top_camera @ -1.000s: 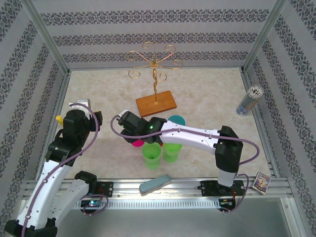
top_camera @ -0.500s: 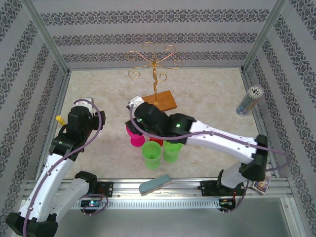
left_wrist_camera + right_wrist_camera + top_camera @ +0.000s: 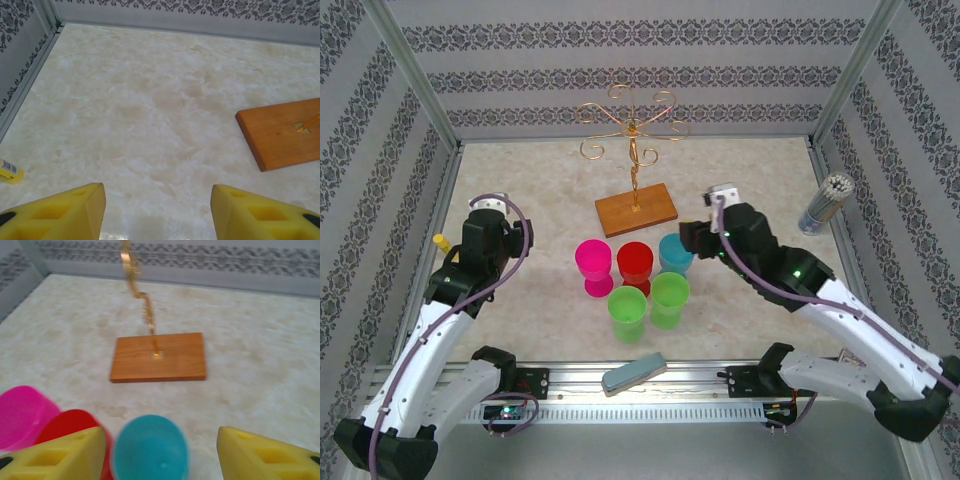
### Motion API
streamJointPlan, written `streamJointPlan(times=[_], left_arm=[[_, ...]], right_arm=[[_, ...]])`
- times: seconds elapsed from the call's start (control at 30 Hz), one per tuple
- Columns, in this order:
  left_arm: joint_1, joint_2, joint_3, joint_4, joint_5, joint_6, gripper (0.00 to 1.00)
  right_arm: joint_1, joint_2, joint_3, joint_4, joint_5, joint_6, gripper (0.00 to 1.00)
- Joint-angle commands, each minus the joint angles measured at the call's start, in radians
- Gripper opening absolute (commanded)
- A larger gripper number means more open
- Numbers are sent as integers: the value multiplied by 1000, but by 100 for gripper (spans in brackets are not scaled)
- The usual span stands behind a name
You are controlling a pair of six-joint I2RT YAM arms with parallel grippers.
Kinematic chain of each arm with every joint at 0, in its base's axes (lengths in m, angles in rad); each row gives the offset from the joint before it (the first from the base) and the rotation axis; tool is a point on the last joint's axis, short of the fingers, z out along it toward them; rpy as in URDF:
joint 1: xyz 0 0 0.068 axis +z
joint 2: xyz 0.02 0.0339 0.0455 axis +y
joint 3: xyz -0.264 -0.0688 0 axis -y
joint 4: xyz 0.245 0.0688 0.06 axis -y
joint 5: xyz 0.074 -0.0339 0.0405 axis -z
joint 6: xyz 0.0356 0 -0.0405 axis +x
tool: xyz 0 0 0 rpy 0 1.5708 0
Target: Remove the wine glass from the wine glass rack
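Observation:
The wine glass rack stands at the back centre, with gold scroll arms [image 3: 632, 120] on a slim post [image 3: 145, 310] above a brown wooden base [image 3: 636, 210] [image 3: 158, 356] [image 3: 282, 132]. Nothing hangs on the arms. Several coloured wine glasses stand upright on the table in front of it: pink [image 3: 593, 262], red [image 3: 634, 262], teal [image 3: 675, 252] and two green [image 3: 627, 312]. My right gripper [image 3: 694, 238] [image 3: 160, 455] is open, just right of and above the teal glass [image 3: 150, 452], which shows blurred between its fingers. At the left my left gripper [image 3: 488, 207] [image 3: 158, 212] hangs open over bare table.
A cup of sticks [image 3: 825, 203] stands at the right wall. A small yellow thing [image 3: 441, 242] [image 3: 9, 172] lies by the left wall. A grey-blue block [image 3: 633, 372] and a small card box [image 3: 850, 368] rest on the front rail. Metal frame posts edge the table.
My right arm has swung from the left side of the glasses across to their right, and its jaws have opened wider. My left gripper has stayed about where it was.

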Motion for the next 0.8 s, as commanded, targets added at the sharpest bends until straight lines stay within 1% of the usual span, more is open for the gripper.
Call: streamJointPlan(times=[0.0, 0.1, 0.13, 0.2, 0.23, 0.27, 0.33, 0.37, 0.4, 0.47, 0.57, 0.67, 0.77], left_arm=[[16, 36, 0, 79, -59, -24, 60], [16, 64, -20, 143, -78, -12, 63], [16, 73, -24, 159, -85, -12, 64], [16, 90, -45, 217, -79, -6, 67], [18, 95, -56, 247, -82, -7, 69], [18, 102, -73, 281, -88, -8, 70], [23, 119, -108, 343, -92, 3, 74], [26, 131, -127, 370, -102, 11, 83], [29, 146, -143, 396, -124, 15, 100], [38, 173, -175, 442, -153, 37, 100], [63, 199, -242, 559, -173, 59, 100], [114, 226, -334, 733, -145, 62, 100], [150, 282, -397, 895, -126, 88, 100]], right_arm=[[-130, -19, -77, -4, -100, 4, 64], [-272, -5, -137, 26, -166, -16, 68], [-304, 2, -149, 34, -176, -21, 74], [-366, 17, -180, 68, -180, -45, 89], [-389, 23, -194, 87, -177, -55, 94], [-414, 28, -214, 116, -177, -65, 98], [-452, 35, -260, 191, -193, -90, 98], [-470, 39, -287, 236, -195, -104, 98], [-493, 48, -311, 274, -191, -107, 98], [-543, 61, -352, 343, -208, -108, 98], [-603, 84, -416, 456, -223, -122, 98], [-649, 130, -468, 559, -212, -145, 98], [-670, 183, -499, 636, -185, -176, 98]])
